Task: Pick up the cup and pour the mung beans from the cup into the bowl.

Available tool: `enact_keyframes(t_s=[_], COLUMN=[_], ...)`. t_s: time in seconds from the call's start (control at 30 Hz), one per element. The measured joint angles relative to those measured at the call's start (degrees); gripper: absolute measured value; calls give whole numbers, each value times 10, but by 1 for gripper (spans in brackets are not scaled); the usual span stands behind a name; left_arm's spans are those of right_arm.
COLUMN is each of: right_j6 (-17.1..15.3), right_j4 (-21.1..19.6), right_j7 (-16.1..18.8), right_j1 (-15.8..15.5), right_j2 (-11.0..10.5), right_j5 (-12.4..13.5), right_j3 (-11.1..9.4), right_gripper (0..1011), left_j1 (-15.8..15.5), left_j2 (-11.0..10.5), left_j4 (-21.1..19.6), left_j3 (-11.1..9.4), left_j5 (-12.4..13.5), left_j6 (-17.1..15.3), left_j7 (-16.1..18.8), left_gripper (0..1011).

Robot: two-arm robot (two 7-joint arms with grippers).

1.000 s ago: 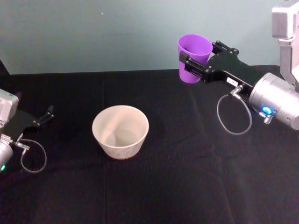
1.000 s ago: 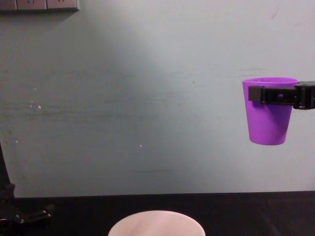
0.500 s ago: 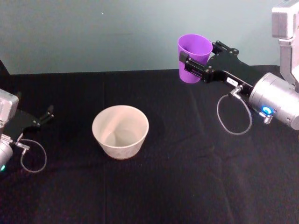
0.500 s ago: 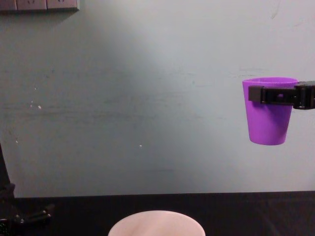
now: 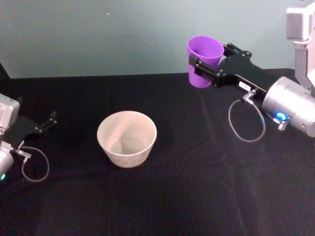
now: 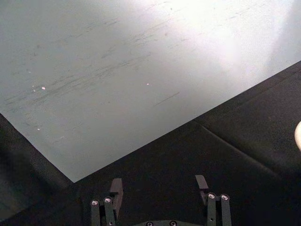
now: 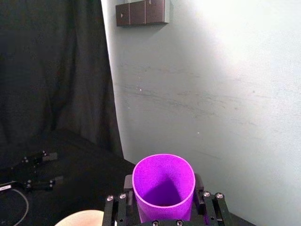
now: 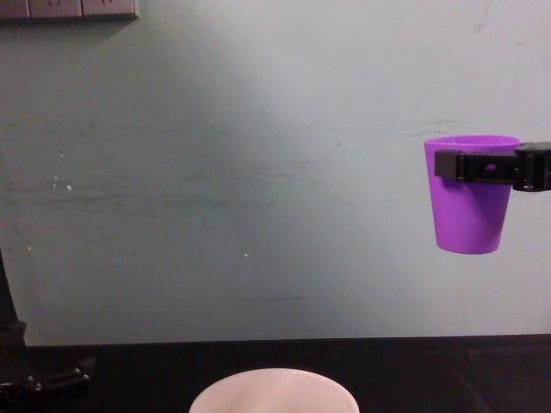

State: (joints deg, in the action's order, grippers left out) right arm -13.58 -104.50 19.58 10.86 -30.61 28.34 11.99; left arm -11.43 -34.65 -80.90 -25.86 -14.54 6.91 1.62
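Head view, position: the small bright purple plastic cup [image 5: 204,53] hung upright above the black surface [image 5: 197,187]. The right gripper [image 5: 200,68] had its jaws clamped on it below the rim, well apart from the wide round white bowl [image 5: 127,153].
Head view, hazard: tipping there would likely spill the beans onto the surface, and a pour from that height could bounce them out of the bowl.
Left wrist view, left gripper [image 6: 159,184]: parked low, jaws wide open and empty.
Right wrist view, contents: the cup interior was shadowed and no mung beans could be made out.
Chest view, cut-off: the bowl was cropped by the lower edge.
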Motion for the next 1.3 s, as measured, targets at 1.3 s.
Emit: enact_keyframes(t_s=[1.3], right_j6=[0], right_j4=[0], right_j7=[0], right_j1=[0], right_j2=[0], right_j5=[0], right_j3=[0], right_gripper=[732], left_j1=[0], left_j2=[0], left_j4=[0], left_j3=[0], left_j5=[0], left_j6=[0], left_j7=[0], left_gripper=[1000])
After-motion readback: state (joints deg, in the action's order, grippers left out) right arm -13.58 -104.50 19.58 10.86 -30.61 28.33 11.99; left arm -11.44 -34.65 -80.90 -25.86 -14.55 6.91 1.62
